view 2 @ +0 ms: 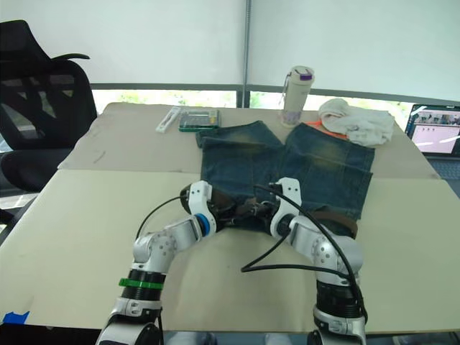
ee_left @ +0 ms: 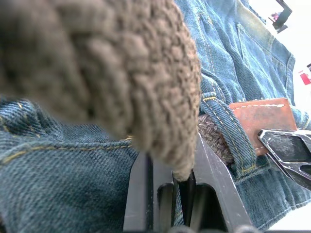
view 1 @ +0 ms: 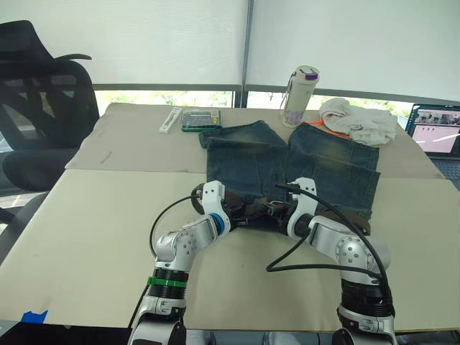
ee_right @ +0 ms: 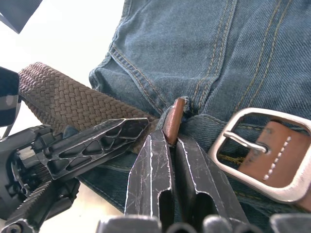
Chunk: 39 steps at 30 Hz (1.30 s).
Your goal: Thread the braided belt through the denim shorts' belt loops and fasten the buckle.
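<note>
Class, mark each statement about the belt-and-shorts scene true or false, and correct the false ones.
1. The right gripper pinches the belt's brown leather tip. True.
2. The buckle is fastened. False: its prong lies across an empty frame.
3. The shorts hang from the chair. False: they lie flat on the table.
4. A bottle stands beyond the shorts. True.
5. The left gripper holds the braided strap. True.
</note>
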Tool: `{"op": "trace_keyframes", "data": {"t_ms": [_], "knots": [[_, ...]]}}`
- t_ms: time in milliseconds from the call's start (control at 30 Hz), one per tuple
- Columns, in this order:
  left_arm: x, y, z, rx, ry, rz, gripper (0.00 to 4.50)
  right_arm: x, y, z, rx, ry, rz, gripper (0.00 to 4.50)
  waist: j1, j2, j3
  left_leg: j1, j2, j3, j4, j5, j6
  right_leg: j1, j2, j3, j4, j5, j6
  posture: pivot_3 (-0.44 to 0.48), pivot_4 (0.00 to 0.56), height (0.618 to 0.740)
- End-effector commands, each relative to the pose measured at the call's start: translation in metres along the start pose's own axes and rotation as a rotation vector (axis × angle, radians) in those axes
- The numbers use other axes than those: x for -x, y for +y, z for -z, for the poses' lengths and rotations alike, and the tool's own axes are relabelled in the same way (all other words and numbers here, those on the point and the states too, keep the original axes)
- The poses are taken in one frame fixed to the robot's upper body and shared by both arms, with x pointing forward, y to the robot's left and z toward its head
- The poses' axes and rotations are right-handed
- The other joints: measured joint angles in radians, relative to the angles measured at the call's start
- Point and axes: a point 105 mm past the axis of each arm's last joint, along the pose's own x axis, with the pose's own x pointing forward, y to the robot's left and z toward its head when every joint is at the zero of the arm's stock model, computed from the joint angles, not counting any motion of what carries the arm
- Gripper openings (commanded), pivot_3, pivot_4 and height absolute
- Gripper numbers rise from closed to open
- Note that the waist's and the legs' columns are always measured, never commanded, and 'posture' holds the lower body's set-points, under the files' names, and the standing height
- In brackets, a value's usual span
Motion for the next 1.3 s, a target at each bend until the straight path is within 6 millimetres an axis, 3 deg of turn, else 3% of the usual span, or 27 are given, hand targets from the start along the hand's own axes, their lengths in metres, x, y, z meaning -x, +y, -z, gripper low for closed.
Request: {"op": "trace_keyframes", "data": {"t_ms": [33,200,433,600,800,933,1100,1300], "knots": [[0.002,0.009,0.021,-0.056,0.086,-0.026,1.65,0.018,-0.004,-0.03,0.002,-0.104,0.008,0.0,-0.003,0.0,0.0,0.0,0.0,0.0,0.0,0.0,0.0,0.0,0.0,0.0,0.0,0.0,0.0,0.0,0.15,0.737],[0.009,0.014,0.021,-0.116,0.078,-0.002,3.23,0.032,-0.016,-0.045,-0.076,-0.16,0.025,0.0,-0.014,0.003,-0.002,0.001,0.001,0.0,-0.003,0.001,-0.001,0.0,0.001,0.0,0.0,0.0,0.0,0.0,0.15,0.737],[0.027,0.025,0.029,-0.27,0.085,0.039,3.23,0.073,-0.038,-0.073,-0.126,-0.252,0.004,0.0,-0.017,0.008,-0.005,0.001,0.001,0.001,-0.006,0.001,-0.002,-0.001,0.001,0.001,0.0,0.0,0.0,0.0,0.15,0.737],[0.049,0.017,0.023,-0.331,0.051,0.194,3.23,0.104,-0.05,-0.098,-0.148,-0.323,-0.01,0.0,-0.025,0.01,-0.006,0.003,0.002,0.001,-0.007,-0.002,0.003,-0.001,0.002,0.002,-0.002,-0.001,-0.002,0.0,0.15,0.737],[0.075,-0.021,-0.005,-0.441,-0.036,0.445,3.23,0.113,-0.026,-0.127,-0.21,-0.442,-0.187,0.0,-0.026,0.01,-0.005,-0.001,0.002,0.002,-0.007,-0.001,0.002,-0.005,0.001,0.002,-0.001,-0.001,-0.002,0.0,0.15,0.737],[0.081,-0.041,-0.038,-0.47,-0.18,0.53,3.23,0.109,-0.005,-0.134,-0.302,-0.49,-0.307,0.0,-0.016,0.01,-0.005,-0.002,0.002,0.002,-0.006,0.001,-0.001,-0.006,0.001,0.003,-0.001,-0.001,-0.002,0.0,0.15,0.737],[0.077,-0.055,-0.09,-0.603,-0.435,0.432,3.23,0.093,0.015,-0.121,-0.377,-0.421,-0.344,0.0,-0.015,0.01,-0.005,-0.003,0.002,0.001,-0.006,0.001,-0.001,-0.004,0.001,0.003,0.0,-0.001,-0.002,0.0,0.15,0.737],[0.061,-0.067,-0.092,-0.986,-0.533,0.31,3.23,0.081,0.033,-0.119,-0.433,-0.384,-0.357,0.0,-0.016,0.01,-0.005,-0.002,0.001,0.003,-0.006,0.001,-0.001,-0.004,0.002,0.003,-0.001,-0.001,-0.001,0.0,0.15,0.737]]}}
